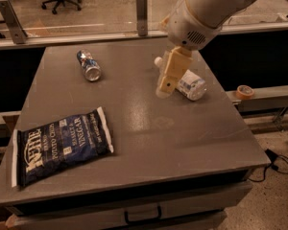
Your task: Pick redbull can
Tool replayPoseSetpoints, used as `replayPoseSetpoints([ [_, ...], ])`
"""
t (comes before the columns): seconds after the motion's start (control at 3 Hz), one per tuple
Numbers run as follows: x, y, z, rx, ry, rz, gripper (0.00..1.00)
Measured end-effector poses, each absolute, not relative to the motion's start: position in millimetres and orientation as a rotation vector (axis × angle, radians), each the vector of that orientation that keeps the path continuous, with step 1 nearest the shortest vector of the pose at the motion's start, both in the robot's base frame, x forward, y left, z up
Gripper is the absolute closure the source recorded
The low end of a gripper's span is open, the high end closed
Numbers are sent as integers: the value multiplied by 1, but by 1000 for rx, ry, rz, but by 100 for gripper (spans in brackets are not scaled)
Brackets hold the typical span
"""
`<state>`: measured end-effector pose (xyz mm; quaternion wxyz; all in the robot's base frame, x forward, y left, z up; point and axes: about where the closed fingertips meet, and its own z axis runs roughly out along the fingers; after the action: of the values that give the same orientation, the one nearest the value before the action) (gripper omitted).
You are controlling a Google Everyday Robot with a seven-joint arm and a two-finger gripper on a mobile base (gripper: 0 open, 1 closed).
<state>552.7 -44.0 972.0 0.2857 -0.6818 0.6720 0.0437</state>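
The redbull can [88, 65] lies on its side at the far left of the grey table [149, 133], its shiny silver end facing me. My gripper [164, 87] hangs from the white arm [206, 11] over the middle-right of the table, well to the right of the can and a little nearer to me. It is just left of a clear plastic water bottle [191, 84] lying on its side, and partly hides the bottle's capped end.
A dark blue Kettle chips bag [60, 145] lies flat at the front left. A roll of tape [244, 91] sits on a ledge off the table's right edge. A glass partition with metal posts [142, 13] runs behind the table.
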Motion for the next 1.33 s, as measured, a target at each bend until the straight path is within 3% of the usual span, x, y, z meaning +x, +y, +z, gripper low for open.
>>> replayPoseSetpoints([
  [0.33, 577, -32, 961, -1705, 1800, 186, 0],
  [0.67, 635, -1, 956, -1569, 1769, 237, 0],
  [1.33, 724, 91, 945, -1414, 1742, 413, 0],
])
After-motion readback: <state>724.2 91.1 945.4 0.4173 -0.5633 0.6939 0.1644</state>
